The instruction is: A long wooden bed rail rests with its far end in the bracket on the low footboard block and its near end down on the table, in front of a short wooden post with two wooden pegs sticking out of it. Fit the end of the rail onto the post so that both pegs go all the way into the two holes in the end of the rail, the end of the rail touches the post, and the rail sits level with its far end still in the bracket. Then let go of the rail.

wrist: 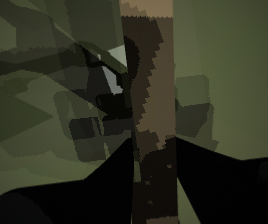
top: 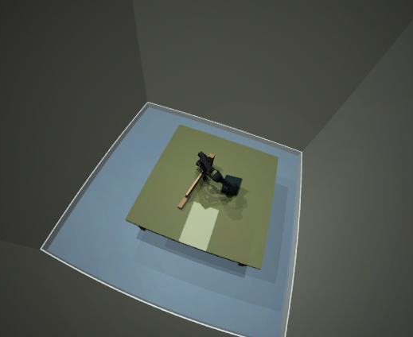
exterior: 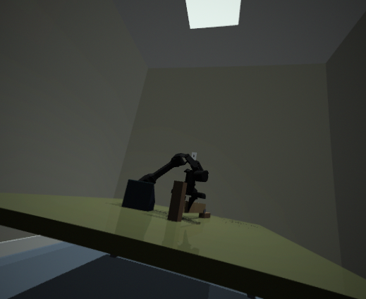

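The long wooden rail (top: 192,188) (wrist: 153,100) runs across the green table (top: 252,207) from the low footboard block (top: 182,203) (exterior: 204,214) up to the short wooden post (top: 212,156) (exterior: 177,201). In the wrist view the rail runs straight up the middle of the picture. My gripper (top: 204,164) (exterior: 192,201) (wrist: 147,140) stands over the rail's post end, one finger on each side. The fingers are parted, and a thin gap shows beside the left one. The pegs and the holes are hidden.
The arm's dark base box (top: 231,184) (exterior: 138,194) stands on the table to the right of the rail. A pale rectangle (top: 199,228) is marked on the table near its front edge. The blue floor surrounds the table.
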You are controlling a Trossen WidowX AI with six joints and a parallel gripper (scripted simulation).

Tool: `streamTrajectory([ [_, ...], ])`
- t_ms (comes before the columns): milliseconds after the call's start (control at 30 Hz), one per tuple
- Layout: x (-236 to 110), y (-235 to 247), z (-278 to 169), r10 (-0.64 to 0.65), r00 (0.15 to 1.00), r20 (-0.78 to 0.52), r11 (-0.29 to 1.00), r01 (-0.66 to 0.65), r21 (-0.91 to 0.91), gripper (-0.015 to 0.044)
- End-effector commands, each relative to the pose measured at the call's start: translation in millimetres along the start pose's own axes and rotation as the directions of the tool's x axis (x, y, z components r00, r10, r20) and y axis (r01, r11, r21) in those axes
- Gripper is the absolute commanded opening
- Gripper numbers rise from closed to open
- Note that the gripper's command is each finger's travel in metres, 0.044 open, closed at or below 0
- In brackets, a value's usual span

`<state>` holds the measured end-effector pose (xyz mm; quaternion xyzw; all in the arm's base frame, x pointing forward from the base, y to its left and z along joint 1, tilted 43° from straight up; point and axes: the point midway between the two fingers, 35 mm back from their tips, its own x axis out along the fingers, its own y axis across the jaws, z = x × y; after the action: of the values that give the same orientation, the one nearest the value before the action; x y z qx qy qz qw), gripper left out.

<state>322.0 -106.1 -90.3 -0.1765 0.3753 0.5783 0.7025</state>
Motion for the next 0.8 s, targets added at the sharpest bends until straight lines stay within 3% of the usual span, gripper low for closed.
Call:
streamTrajectory([
  [0,0.1,0.1,-0.1,0.001,1.0,-0.001,1.0,-0.001,0.0,0.0236],
  [267,0.1,0.1,-0.1,0.001,1.0,-0.001,1.0,-0.001,0.0,0.044],
  [767,-29.5,0.5,30.2,-0.007,1.0,-0.004,1.0,0.007,0.001,0.044],
])
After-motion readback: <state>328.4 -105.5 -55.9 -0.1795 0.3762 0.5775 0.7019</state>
